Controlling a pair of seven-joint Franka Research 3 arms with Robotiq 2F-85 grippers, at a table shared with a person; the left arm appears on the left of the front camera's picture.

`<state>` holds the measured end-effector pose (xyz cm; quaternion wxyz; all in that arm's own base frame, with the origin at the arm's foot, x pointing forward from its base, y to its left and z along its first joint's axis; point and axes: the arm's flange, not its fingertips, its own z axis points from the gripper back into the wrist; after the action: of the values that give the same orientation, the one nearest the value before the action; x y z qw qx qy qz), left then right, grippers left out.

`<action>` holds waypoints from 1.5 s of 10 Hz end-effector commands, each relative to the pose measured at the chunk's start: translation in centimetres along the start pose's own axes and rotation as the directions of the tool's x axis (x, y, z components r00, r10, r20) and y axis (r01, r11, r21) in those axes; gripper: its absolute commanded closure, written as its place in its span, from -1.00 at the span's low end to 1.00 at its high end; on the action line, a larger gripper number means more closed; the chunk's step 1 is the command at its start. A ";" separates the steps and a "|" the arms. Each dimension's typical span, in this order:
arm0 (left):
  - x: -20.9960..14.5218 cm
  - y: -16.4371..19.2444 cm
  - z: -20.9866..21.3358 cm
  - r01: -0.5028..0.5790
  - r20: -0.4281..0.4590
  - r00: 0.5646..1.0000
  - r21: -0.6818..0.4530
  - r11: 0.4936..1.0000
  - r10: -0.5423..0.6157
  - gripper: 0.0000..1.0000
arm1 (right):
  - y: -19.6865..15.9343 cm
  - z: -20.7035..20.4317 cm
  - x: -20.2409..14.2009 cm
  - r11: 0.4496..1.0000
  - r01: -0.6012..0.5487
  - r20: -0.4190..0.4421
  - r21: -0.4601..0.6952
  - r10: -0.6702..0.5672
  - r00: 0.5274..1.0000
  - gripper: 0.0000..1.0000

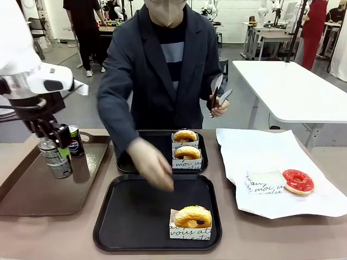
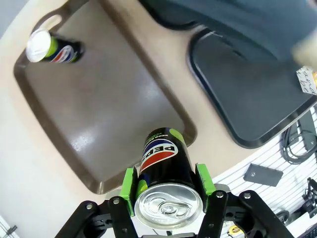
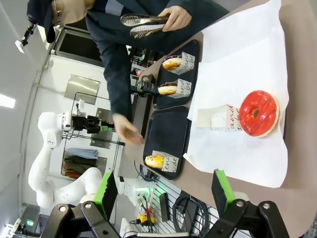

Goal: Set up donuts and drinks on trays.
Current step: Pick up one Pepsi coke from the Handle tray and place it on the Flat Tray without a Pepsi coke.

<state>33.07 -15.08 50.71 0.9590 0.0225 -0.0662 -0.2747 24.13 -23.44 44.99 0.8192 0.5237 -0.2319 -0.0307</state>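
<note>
The beige table (image 1: 32, 238) is shared with a person in a dark jacket (image 1: 141, 70), seen at the far side. On its left a large brown plastic tray with handles (image 1: 32, 189) is laid, and on its right a white paper sheet (image 1: 260, 151) is spread. Between them two black rounded-square plastic trays are set one behind the other, the near tray (image 1: 135, 216) and the far tray (image 1: 157, 142).

One hand of the person (image 1: 152, 165) is stretched, blurred, over the near tray's far rim. By the other hand (image 1: 219, 108) silver tongs (image 1: 219, 93) are held up at chest height.

And there: the left gripper (image 2: 166, 182) is clamped on a slim dark Pepsi can (image 2: 163, 158), held upright over the brown tray. Its base does not touch the tray. The right gripper (image 3: 166, 193) is seen with fingers wide apart, nothing between them. A second Pepsi can (image 1: 75, 141) is stood near the brown tray's far handle.

A yellow-glazed ring donut in a white paper sleeve (image 1: 192, 218) is found in the near tray's front right corner. In the far tray a rear sleeved donut (image 1: 185, 135) and a front sleeved donut (image 1: 187, 153) are lined up at the right. A red-glazed donut (image 1: 297, 181) is laid bare on the paper, just beside a loose white sleeve (image 1: 263, 181).
</note>
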 end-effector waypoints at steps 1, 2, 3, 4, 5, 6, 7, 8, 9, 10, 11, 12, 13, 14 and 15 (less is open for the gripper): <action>2.7 -1.5 -0.8 0.078 0.012 0.997 -0.023 0.997 -0.078 1.00 | 0.0 0.1 0.3 1.000 -0.018 0.020 0.024 0.018 1.000 -1.00; 3.3 -1.3 -1.6 0.077 -0.030 0.997 -0.028 0.997 -0.078 1.00 | 0.0 0.1 0.3 1.000 -0.018 0.020 0.024 0.018 1.000 -1.00; 3.7 -0.6 -2.0 0.084 -0.047 0.995 -0.068 0.994 -0.087 1.00 | 0.0 0.1 0.3 1.000 -0.018 0.020 0.024 0.018 1.000 -1.00; 3.9 -0.6 -2.5 0.096 -0.044 0.994 -0.095 0.991 -0.100 1.00 | 0.0 0.1 0.3 1.000 -0.018 0.020 0.024 0.018 1.000 -1.00; 3.7 -0.8 -2.6 0.065 -0.020 0.998 -0.074 0.995 -0.067 1.00 | 0.0 0.1 0.3 1.000 -0.018 0.020 0.024 0.018 1.000 -1.00; 3.4 -1.6 -3.2 0.073 -0.057 0.996 -0.045 0.996 -0.075 1.00 | 0.0 0.1 0.3 1.000 -0.018 0.020 0.024 0.018 1.000 -1.00; 3.4 -1.6 -3.2 0.073 -0.057 0.996 -0.045 0.996 -0.075 1.00 | 0.0 0.1 0.3 1.000 -0.018 0.020 0.024 0.018 1.000 -1.00; 3.4 -1.6 -3.2 0.073 -0.057 0.996 -0.045 0.996 -0.075 1.00 | 0.0 0.1 0.3 1.000 -0.018 0.020 0.024 0.018 1.000 -1.00; 3.4 -1.6 -3.2 0.073 -0.057 0.996 -0.045 0.996 -0.075 1.00 | 0.0 0.1 0.3 1.000 -0.018 0.020 0.024 0.018 1.000 -1.00; 3.4 -1.6 -3.2 0.073 -0.057 0.996 -0.045 0.996 -0.075 1.00 | 0.0 0.1 0.3 1.000 -0.018 0.020 0.024 0.018 1.000 -1.00; 3.4 -1.6 -3.2 0.073 -0.057 0.996 -0.045 0.996 -0.075 1.00 | 0.0 0.1 0.3 1.000 -0.018 0.020 0.024 0.018 1.000 -1.00; 3.4 -1.6 -3.2 0.073 -0.057 0.996 -0.045 0.996 -0.075 1.00 | 0.0 0.1 0.3 1.000 -0.018 0.020 0.024 0.018 1.000 -1.00; 3.6 -1.7 -3.6 0.075 -0.061 0.995 -0.052 0.996 -0.078 -0.17 | 0.0 0.1 0.3 1.000 -0.018 0.020 0.024 0.018 1.000 -1.00; 4.1 -2.4 -3.1 0.121 -0.033 0.992 -0.054 0.991 -0.123 -0.17 | 0.0 0.1 0.3 1.000 -0.018 0.020 0.024 0.018 1.000 -1.00; 4.7 -3.8 -2.4 0.193 0.012 0.981 -0.064 0.979 -0.193 -0.17 | 0.0 0.1 0.3 1.000 -0.018 0.020 0.024 0.018 1.000 -1.00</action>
<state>35.43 -19.46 47.76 0.9424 0.0110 -0.0372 -0.3323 24.13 -23.45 44.99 0.8191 0.5237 -0.2319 -0.0307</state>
